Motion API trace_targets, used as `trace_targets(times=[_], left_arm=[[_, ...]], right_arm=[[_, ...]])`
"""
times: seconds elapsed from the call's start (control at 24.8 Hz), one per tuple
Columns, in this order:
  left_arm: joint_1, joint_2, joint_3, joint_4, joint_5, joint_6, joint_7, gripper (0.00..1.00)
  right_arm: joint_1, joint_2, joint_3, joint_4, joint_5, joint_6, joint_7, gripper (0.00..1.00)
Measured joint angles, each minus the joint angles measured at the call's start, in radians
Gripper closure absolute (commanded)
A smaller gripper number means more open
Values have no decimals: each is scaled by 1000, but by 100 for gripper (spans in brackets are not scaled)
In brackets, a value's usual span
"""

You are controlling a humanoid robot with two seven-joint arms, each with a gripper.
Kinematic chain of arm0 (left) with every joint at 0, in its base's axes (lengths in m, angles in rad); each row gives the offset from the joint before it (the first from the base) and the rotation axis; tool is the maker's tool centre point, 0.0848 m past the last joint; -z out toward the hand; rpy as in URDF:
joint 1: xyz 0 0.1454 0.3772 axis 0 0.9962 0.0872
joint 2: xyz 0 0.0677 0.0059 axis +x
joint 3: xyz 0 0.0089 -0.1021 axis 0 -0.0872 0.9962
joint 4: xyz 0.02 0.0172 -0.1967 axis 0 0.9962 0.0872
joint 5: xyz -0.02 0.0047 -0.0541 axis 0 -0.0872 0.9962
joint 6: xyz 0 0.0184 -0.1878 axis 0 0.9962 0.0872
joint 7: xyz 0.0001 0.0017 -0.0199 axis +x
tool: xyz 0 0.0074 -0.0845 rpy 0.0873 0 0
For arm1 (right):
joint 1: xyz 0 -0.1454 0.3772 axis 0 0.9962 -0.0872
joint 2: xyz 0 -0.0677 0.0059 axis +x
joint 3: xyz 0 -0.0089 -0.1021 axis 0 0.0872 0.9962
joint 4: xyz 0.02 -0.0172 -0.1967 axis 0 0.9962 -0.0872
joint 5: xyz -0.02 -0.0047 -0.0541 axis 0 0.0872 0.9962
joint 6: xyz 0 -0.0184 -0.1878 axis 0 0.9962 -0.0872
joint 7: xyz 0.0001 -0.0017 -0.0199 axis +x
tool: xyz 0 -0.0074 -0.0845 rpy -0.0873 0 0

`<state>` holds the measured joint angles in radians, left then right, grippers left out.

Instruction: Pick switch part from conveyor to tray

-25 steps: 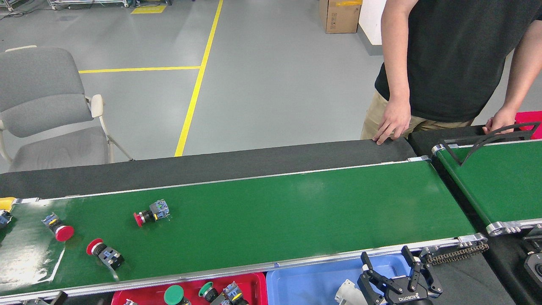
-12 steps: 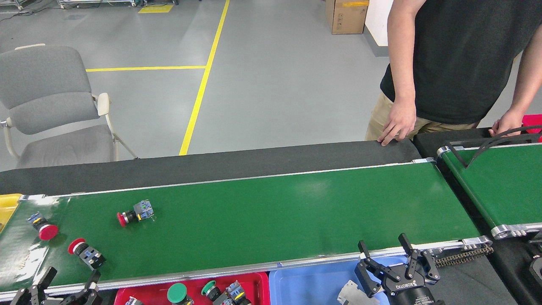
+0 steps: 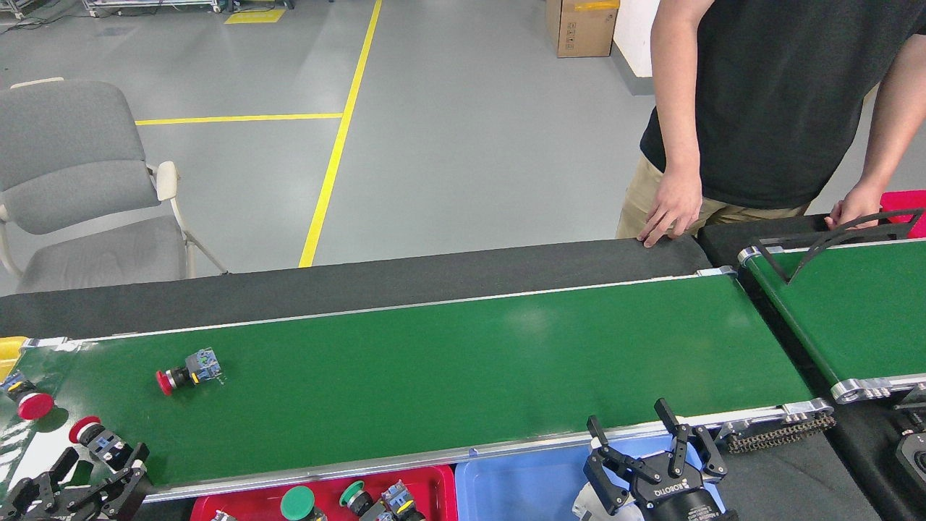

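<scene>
Red-capped switch part (image 3: 100,441) with black body and grey-blue base, lying tilted near the left end of the conveyor (image 3: 448,369), my left gripper (image 3: 76,485) spread wide just beside it, my right gripper (image 3: 651,463) open above the blue tray (image 3: 521,485)

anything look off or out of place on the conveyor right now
Nothing is damaged or spilled. The three red switch parts lie tipped on their sides at different angles on the conveyor. A person's hand rests on the black ledge behind it.
</scene>
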<state>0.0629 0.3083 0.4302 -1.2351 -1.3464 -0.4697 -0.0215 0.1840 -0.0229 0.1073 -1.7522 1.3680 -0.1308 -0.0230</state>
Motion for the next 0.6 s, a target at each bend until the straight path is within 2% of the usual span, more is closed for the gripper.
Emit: trace_targets(times=[0.04, 0.12, 0.2, 0.36, 0.48, 0.6], left_arm=[[-12, 0, 0, 11, 0, 2, 0, 38], [-31, 0, 5, 35, 2, 5, -1, 67], [-44, 0, 14, 61, 6, 9, -4, 79], [-51, 0, 14, 69, 20, -4, 7, 92], [-40, -2, 12, 28, 50, -84, 9, 93], [44, -2, 7, -86, 70, -213, 11, 90]], right_arm=[[0, 0, 1, 0, 0, 0, 0, 0], [0, 0, 4, 0, 0, 0, 0, 0], [1, 0, 6, 0, 0, 0, 0, 0], [1, 0, 6, 0, 0, 1, 0, 0], [1, 0, 6, 0, 0, 5, 1, 0], [2, 0, 1, 0, 0, 5, 3, 0]])
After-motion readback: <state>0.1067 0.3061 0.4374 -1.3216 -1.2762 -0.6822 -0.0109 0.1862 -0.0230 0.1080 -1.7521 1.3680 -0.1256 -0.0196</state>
